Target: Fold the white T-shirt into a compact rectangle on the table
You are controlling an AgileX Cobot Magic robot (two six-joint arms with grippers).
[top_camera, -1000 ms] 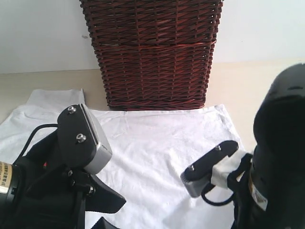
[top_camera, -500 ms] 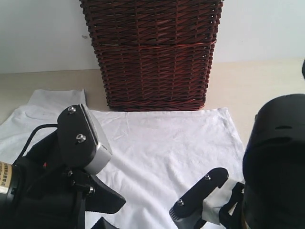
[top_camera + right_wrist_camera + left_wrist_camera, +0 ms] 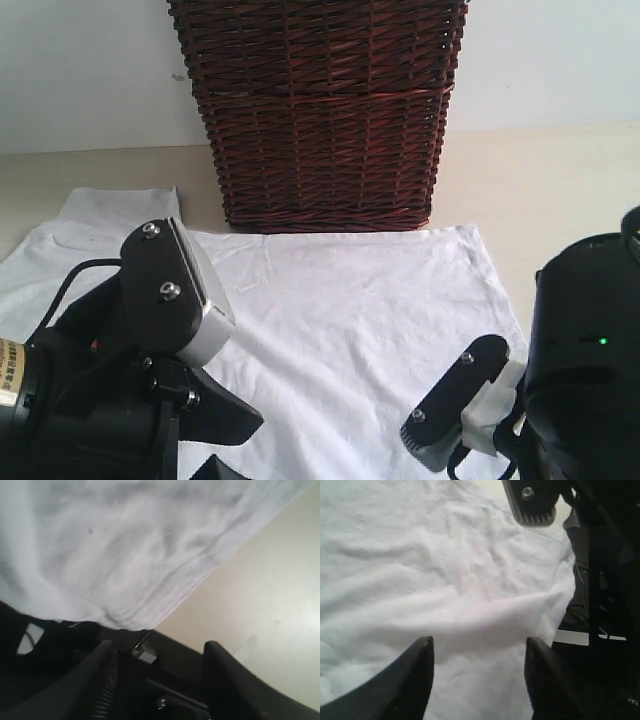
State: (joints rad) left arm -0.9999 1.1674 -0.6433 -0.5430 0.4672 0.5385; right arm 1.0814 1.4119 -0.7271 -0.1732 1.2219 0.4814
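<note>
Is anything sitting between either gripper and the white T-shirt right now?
Nothing visible. The left gripper hangs open over bare cloth of the white T-shirt, and the right gripper, also open, over its edge by the table. The wicker basket stands at the shirt's far edge, clear of both.

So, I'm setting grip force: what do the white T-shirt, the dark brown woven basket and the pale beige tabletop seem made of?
White T-shirt: soft matte fabric, probably cotton knit; it wrinkles and has a stitched hem. Dark brown basket: woven wicker, faintly glossy interlaced strands. Pale beige tabletop: smooth, hard, slightly sheened, perhaps laminate; cannot tell.
</note>
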